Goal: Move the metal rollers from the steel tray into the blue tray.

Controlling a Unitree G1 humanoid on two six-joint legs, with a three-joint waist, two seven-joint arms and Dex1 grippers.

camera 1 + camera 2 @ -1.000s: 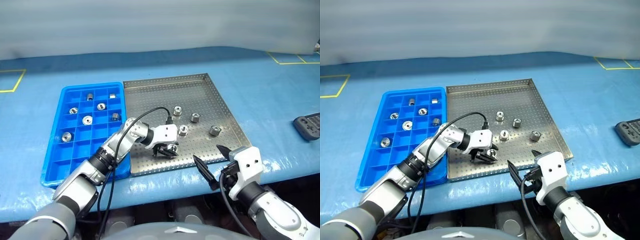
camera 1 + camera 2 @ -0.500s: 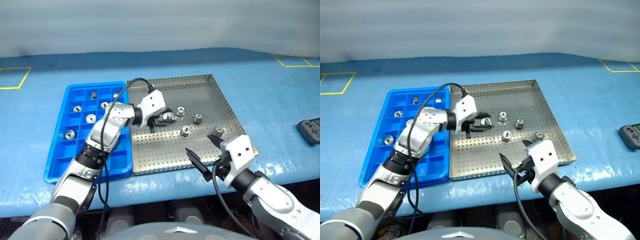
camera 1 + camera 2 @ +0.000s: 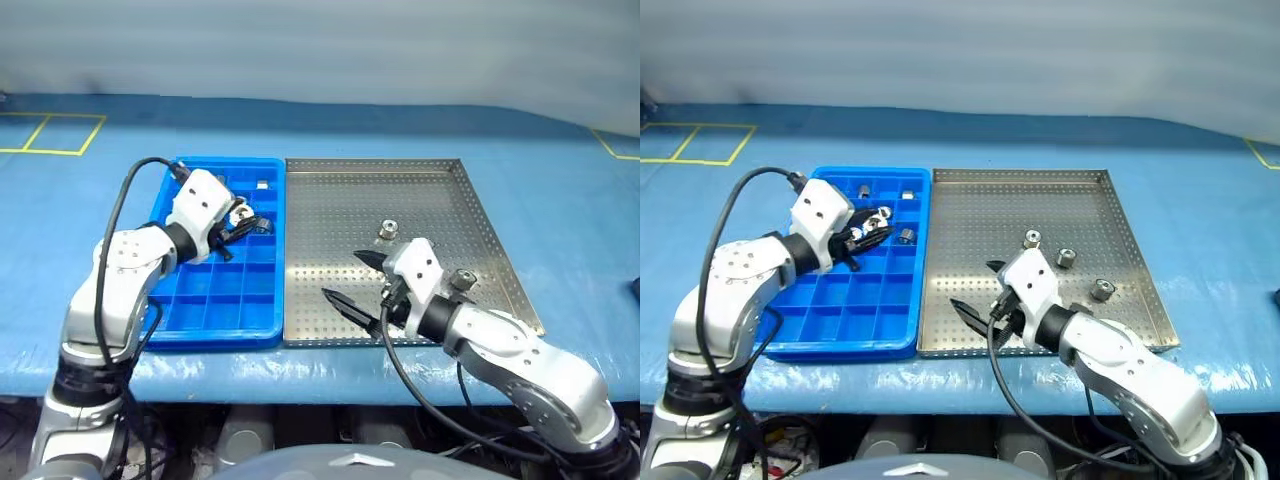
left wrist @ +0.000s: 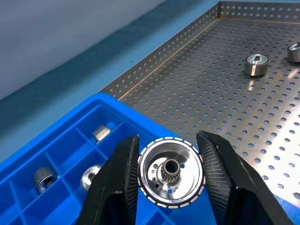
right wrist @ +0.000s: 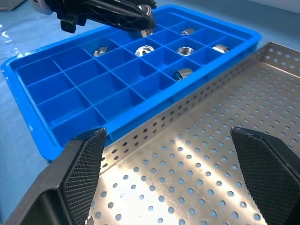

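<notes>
Left gripper (image 4: pixel 171 176): clamped on a shiny silver metal roller (image 4: pixel 170 171), above the bright blue compartmented plastic tray (image 3: pixel 215 320).
Right gripper (image 3: pixel 352 280): fingers spread wide, empty, low over the perforated steel tray (image 3: pixel 430 180).
Nearby: four rollers (image 3: pixel 1064 257) loose on the steel.

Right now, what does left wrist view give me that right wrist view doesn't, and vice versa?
Left wrist alone: the held roller end-on, central hole visible, clamped in the left gripper; also a loose roller on the steel tray floor.
Right wrist alone: the right gripper wide open above the steel tray, and the blue tray with its rows of empty compartments.
Shared: blue tray beside steel tray, stored rollers in some compartments.
</notes>
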